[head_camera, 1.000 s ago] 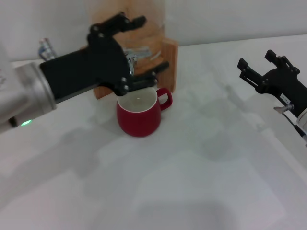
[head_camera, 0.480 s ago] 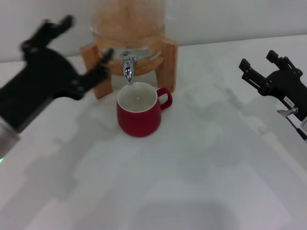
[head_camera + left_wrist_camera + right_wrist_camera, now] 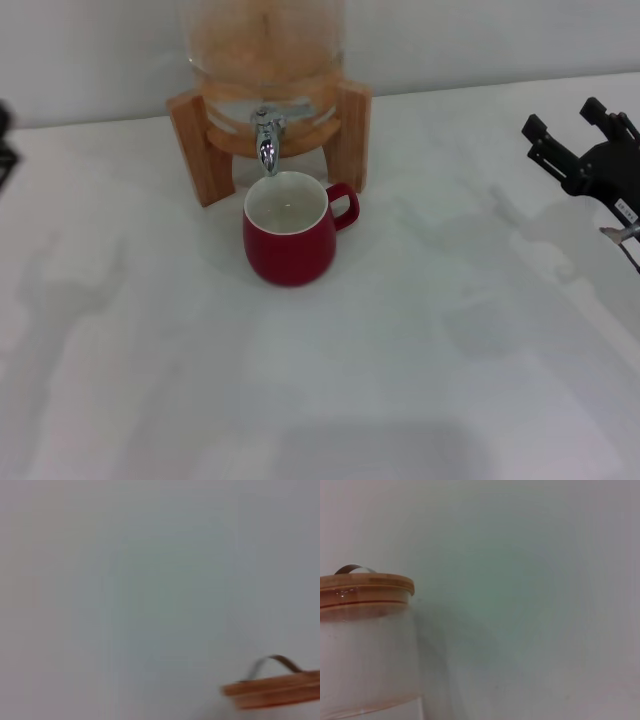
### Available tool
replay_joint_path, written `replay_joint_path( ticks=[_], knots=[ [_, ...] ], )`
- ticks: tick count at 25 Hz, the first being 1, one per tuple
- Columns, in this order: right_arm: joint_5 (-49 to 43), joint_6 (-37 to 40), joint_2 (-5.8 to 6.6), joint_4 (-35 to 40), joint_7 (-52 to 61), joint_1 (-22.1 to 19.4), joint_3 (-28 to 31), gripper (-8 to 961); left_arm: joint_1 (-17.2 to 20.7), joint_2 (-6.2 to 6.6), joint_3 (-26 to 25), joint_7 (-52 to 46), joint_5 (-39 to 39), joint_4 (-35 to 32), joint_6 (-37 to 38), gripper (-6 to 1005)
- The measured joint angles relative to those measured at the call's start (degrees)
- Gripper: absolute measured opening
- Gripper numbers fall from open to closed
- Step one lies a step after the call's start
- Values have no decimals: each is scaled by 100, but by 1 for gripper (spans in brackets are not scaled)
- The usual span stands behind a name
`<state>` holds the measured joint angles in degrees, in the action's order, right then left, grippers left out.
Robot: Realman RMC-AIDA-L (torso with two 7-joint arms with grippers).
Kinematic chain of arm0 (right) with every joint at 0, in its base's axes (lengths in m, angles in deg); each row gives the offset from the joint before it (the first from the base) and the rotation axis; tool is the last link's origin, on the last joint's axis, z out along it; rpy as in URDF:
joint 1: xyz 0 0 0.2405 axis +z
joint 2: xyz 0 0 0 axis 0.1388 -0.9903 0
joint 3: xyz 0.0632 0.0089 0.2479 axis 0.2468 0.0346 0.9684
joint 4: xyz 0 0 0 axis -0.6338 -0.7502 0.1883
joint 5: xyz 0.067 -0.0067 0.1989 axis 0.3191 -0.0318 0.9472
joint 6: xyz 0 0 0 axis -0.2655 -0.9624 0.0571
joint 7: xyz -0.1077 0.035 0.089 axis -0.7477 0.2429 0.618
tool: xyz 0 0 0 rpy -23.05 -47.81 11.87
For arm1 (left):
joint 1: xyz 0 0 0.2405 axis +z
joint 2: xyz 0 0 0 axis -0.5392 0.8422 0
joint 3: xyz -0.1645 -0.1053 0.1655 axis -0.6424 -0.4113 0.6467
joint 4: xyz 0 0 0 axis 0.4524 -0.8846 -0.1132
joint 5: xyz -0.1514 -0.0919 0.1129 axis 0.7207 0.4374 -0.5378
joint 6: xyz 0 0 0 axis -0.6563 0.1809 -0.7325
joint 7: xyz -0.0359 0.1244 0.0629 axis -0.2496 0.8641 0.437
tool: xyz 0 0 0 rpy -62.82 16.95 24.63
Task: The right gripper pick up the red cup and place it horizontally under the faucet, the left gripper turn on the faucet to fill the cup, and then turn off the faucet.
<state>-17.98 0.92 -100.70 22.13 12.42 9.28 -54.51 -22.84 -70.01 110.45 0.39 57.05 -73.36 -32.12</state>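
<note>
R end effector (image 3: 573, 136) spread, idle; wrist views alone show dispenser's wood lid (image 3: 365, 586).

1. Right gripper (image 3: 575, 135): black, two knobbly fingers on a chunky black body.
2. A small white label shows on its lower side, with a thin cable below.
3. Left gripper (image 3: 5, 150): only a dark sliver visible.

You've got nothing to read here: no words, brand marks or numbers that can be made out. The red cup (image 3: 289, 241) is plain, and the glass dispenser (image 3: 265, 60) with its wooden stand (image 3: 350, 135) carries no label. A small pale tag sits on the right pincer (image 3: 578, 140), but its print is too small to make out.
</note>
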Motion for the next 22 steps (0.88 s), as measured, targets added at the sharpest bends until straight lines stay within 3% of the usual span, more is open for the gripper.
replay_joint_path(
  ticks=[7,12,16,22],
  knots=[
    [16,-16,9,-3,-7,35,354,874,-33,-3,142,873,1630,1000,1074,852],
    [19,-40,5,-3,-14,46,674,874,-276,12,205,1129,2940,1864,1899,852],
    [90,-83,-6,-3,-24,39,866,874,-446,43,108,837,3380,2402,2269,853],
    [230,-128,-9,-15,-28,35,880,874,-697,83,-308,377,3375,3020,2423,852]
  ],
)
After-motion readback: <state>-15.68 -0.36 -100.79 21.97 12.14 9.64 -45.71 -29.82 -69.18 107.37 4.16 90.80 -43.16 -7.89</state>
